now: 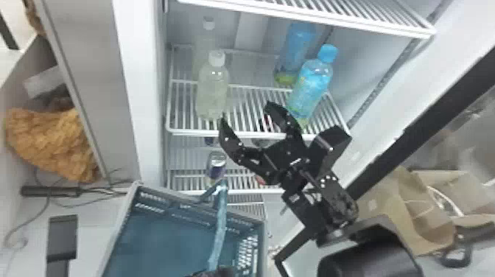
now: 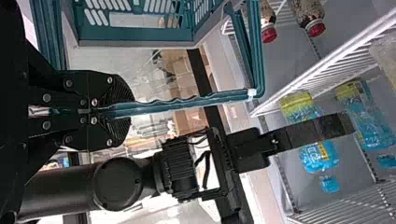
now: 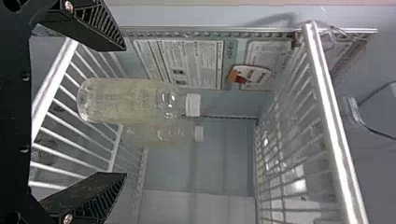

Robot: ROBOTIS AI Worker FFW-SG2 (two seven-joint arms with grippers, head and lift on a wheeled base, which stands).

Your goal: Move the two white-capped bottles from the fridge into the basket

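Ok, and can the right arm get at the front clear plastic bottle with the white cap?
Probably yes: its black fingers are spread and aimed toward that bottle, with nothing visible in between.

In the head view, a tall grey panel [image 1: 88,92] slanting alongside the white outer edge of the open fridge [image 1: 129,73]. Behind the panel, a heap of fluffy tan fabric [image 1: 51,143]. Below, a black power strip [image 1: 49,191] and loose dark cables [image 1: 99,197] over a pale, smooth floor [image 1: 22,221]. To the right, a long dark strip [image 1: 423,129] running diagonally, with brown cardboard [image 1: 423,217] beyond. Inside the fridge, white walls and white wire racks [image 1: 257,133], stacked in levels; in the right wrist view, printed labels [image 3: 191,60] on an inner wall. Looks brightly lit, with soft shadows.
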